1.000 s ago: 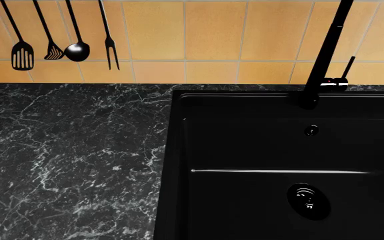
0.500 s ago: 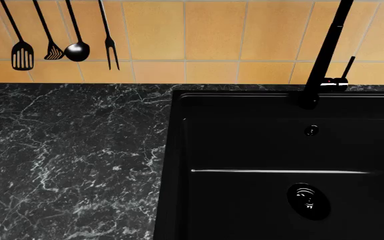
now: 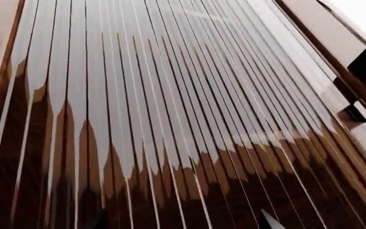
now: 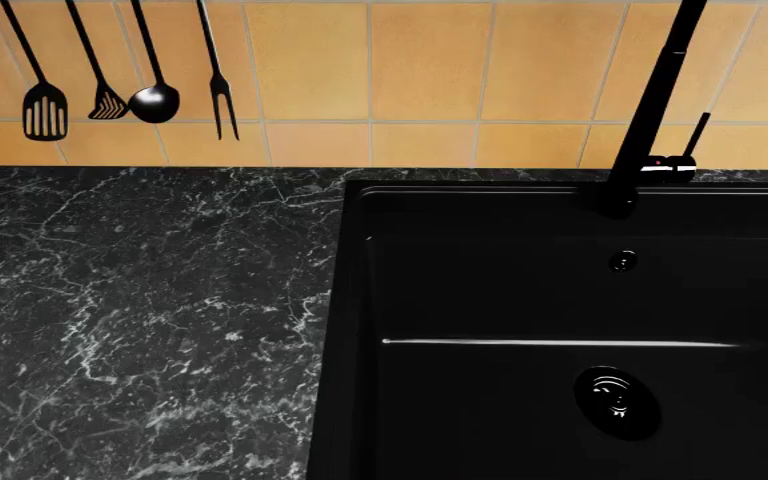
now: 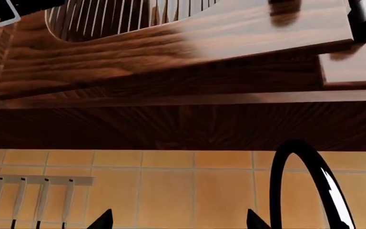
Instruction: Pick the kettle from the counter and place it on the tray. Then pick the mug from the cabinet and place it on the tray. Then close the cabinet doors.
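Black marble-look counter, white-veined, fills the head view's left half; no kettle, tray or mug stands on the part shown. Black sink basin beside it on the right, with drain and a tall black faucet against orange wall tiles. Four black utensils hang at the upper left. Neither arm nor gripper appears in this view. Risk: with hands and task items all out of the head camera's sight, any reach would be made blind.

Left wrist view: glossy dark-wood ribbed panel, probably a cabinet door, seen very near. A pale fingertip shows at the frame's lower edge; whether the left gripper is apart or together cannot be told. Risk: the arm scraping or shoving the door at this closeness.

Right wrist view: underside of a wooden cabinet, a door standing ajar with a slatted inset, faucet arc and utensil rail below. The right gripper has its two dark tips well apart, holding nothing. Risk: catching the door edge or faucet while rising. Mug not visible; presumably inside the cabinet.
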{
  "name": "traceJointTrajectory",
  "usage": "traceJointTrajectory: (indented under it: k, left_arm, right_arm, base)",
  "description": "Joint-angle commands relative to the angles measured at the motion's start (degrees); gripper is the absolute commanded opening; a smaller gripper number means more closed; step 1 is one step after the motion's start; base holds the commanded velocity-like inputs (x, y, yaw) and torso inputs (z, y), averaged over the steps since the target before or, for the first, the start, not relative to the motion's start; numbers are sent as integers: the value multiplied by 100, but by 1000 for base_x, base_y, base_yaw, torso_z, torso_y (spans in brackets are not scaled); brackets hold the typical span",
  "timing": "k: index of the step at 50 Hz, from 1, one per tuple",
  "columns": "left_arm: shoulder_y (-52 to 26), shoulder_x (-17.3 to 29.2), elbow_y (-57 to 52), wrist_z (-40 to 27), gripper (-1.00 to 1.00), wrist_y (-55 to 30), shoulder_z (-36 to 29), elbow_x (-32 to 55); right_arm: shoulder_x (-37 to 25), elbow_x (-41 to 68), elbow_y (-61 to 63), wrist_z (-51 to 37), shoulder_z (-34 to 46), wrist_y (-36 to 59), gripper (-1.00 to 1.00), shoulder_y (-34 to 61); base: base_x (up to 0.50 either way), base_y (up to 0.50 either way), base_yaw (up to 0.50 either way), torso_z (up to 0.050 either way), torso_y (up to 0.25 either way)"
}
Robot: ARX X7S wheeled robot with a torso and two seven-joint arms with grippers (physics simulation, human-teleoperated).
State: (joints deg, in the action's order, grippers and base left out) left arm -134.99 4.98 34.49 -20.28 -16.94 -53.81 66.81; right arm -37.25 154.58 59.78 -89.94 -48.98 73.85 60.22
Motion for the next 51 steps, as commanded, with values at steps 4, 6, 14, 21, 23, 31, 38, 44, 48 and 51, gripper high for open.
traceJointTrajectory:
  k: [4,6,14,21,23,31,38,44,48,51]
  left_arm:
    - [605,-189,-271,582,100,-3869,-1745,860]
    - [648,-160,-375,673,100,-3849,-1933,682]
    - [769,-91,-653,909,100,-3813,-2477,195]
    - [809,-78,-766,1046,100,-3784,-2762,-79]
    - [818,-75,-765,1060,100,-3776,-2816,-139]
    - [849,-70,-739,1054,100,-3766,-2833,-200]
    - [799,-69,-351,733,100,-3118,-2082,-55]
    - [487,-147,260,527,100,-2146,-1062,167]
    - [170,-192,703,621,100,-1904,-689,266]
    - [15,-190,859,718,100,-1941,-405,192]
  right_arm:
    - [30,-4,21,-2,-21,-11,100,-6]
    - [23,-17,21,-2,-3,-22,100,1]
    - [41,-50,21,-2,15,-2,100,-8]
    - [74,-34,21,-2,-37,42,100,-54]
    - [92,-26,21,-2,-60,65,100,-73]
    - [119,-13,21,-2,-93,95,100,-102]
    - [156,1,21,-2,-125,124,100,-127]
    - [190,9,21,-2,-146,146,100,-144]
    - [195,26,21,-2,-169,149,100,-150]
    - [196,17,21,-2,-149,145,100,-135]
  base:
    - [0,0,-4,0,0]
    - [0,0,-3,0,0]
    - [0,0,-2,0,0]
    - [0,0,0,0,0]
    - [0,0,-1,0,0]
    - [0,0,0,0,0]
    - [0,0,0,0,0]
    - [0,0,0,0,0]
    - [0,0,0,0,0]
    - [0,0,-2,0,0]
